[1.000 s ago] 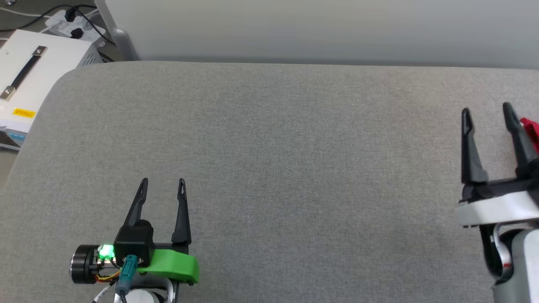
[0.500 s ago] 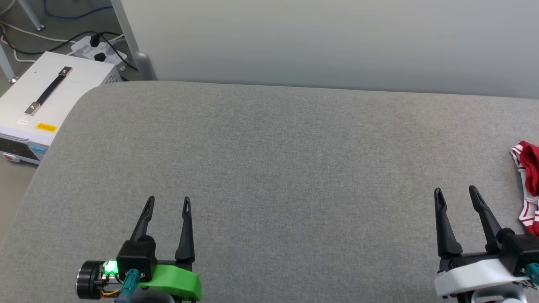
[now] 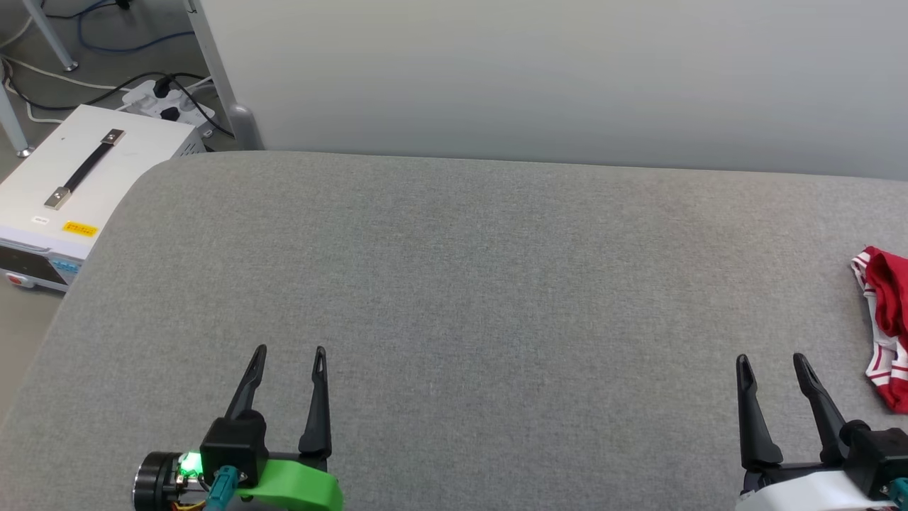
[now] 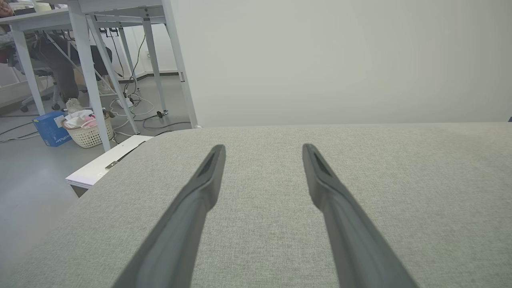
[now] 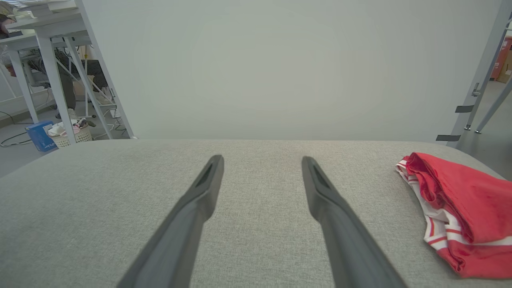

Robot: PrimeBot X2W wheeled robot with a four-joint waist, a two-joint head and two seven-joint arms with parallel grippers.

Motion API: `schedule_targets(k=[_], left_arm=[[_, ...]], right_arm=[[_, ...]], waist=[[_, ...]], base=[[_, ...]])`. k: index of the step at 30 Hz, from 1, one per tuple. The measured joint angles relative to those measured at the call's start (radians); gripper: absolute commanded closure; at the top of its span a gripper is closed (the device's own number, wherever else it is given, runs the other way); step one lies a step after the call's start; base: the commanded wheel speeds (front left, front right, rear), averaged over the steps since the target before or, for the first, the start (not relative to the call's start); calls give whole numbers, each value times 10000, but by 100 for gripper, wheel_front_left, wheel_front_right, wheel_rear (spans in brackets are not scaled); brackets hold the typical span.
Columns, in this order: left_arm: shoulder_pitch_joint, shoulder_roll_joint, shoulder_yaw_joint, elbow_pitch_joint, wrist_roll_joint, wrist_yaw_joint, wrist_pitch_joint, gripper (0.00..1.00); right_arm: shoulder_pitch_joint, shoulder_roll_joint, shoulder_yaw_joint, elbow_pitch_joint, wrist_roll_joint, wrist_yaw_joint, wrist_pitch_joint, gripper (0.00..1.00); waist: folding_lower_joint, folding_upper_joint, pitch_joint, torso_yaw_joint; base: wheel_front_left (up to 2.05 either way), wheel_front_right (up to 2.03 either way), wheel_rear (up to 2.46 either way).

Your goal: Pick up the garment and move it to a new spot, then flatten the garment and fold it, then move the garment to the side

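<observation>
The garment (image 3: 887, 312), red with white and red-striped trim, lies folded in a small bundle at the far right edge of the grey table (image 3: 468, 284), partly cut off by the head view's border. The right wrist view shows the garment (image 5: 460, 208) to the right of my fingers. My right gripper (image 3: 772, 362) stands open at the lower right, a little left of the garment and apart from it, nothing between its fingers (image 5: 200, 200). Low at the left, my left gripper (image 3: 291, 353) is open over bare cloth, with its fingers (image 4: 204, 188) holding nothing.
A grey wall panel (image 3: 539, 78) rises behind the table's far edge. Left of the table on the floor sit a white box with a black handle (image 3: 78, 177) and a power strip with cables (image 3: 163, 96). White desk legs and a laundry basket (image 4: 86, 130) stand further left.
The camera has tilted, shifting the whole picture down. My right gripper has pulled back from beside the garment to the lower right, still open. The garment lies free on the table.
</observation>
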State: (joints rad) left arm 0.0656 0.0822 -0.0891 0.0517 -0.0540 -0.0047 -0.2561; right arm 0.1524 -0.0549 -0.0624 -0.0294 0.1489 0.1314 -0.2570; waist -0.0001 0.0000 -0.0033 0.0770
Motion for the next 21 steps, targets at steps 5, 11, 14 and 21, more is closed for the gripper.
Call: schedule_targets(k=[5,11,14,21], left_arm=[[5,-29,6,-2,0,-12,0,0],[-1,-35,-10,4,0,-58,17,100],[-1,-35,-4,4,2,-58,31,100],[-4,-35,15,-4,4,-58,194,100]], right_arm=[[51,15,33,8,0,0,0,0],[51,19,36,13,-2,0,15,100],[50,19,40,13,-6,0,48,100],[41,19,58,17,-38,0,161,100]], waist=[[0,0,11,-22],[0,0,17,-36],[0,0,17,-51],[0,0,18,-92]], base=[[0,0,0],[0,0,0],[0,0,0],[0,0,0]])
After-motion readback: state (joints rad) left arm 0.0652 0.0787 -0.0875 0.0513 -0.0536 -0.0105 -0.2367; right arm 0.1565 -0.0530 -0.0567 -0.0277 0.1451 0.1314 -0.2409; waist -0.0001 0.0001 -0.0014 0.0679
